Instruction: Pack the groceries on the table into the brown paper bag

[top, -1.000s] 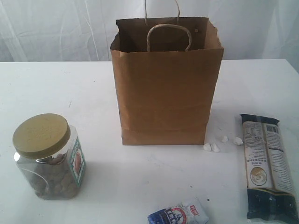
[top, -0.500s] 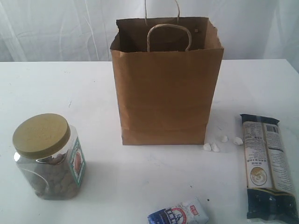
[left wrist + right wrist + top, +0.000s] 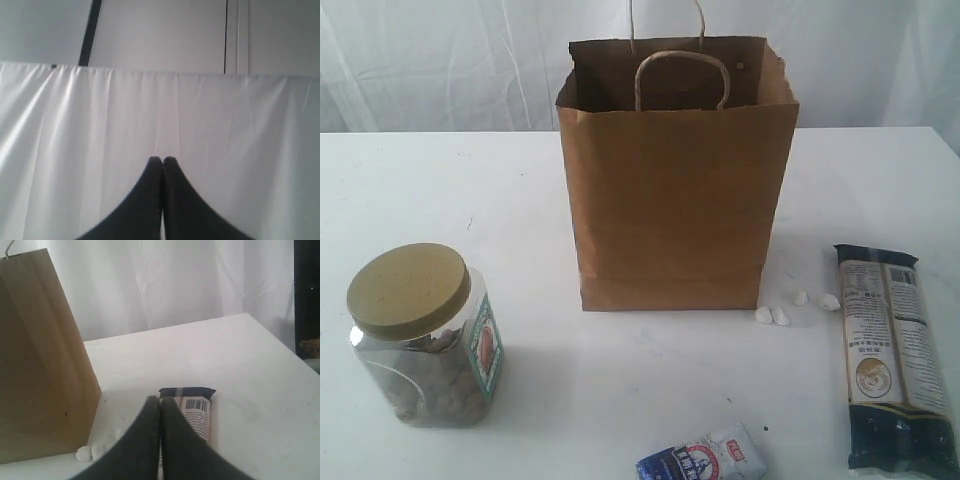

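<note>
Exterior view alone shows clear tan-lidded jar [image 3: 420, 338] left of upright kraft-brown paper bag [image 3: 675, 200] on white tabletop [image 3: 620, 385]; left gripper [image 3: 162, 160] and right gripper [image 3: 160, 399] clenched, empty; right wrist view shows long dark packet [image 3: 200, 421] with barcode [image 3: 196, 404]

Table [image 3: 605, 395] w/ bag [image 3: 675, 200], jar [image 3: 420, 340], long pkt [image 3: 890, 360], small pkt [image 3: 705, 462], maybe pebbles [image 3: 775, 315].

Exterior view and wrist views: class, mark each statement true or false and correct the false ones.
The brown paper bag stands upright, top open. True.
The clear jar lies on its side. False: it stands upright.
The long dark packet lies flat on the table. True.
The right gripper holds the small blue-white packet. False: it is shut on nothing; the packet lies on the table.
The left gripper is shut. True.
</note>
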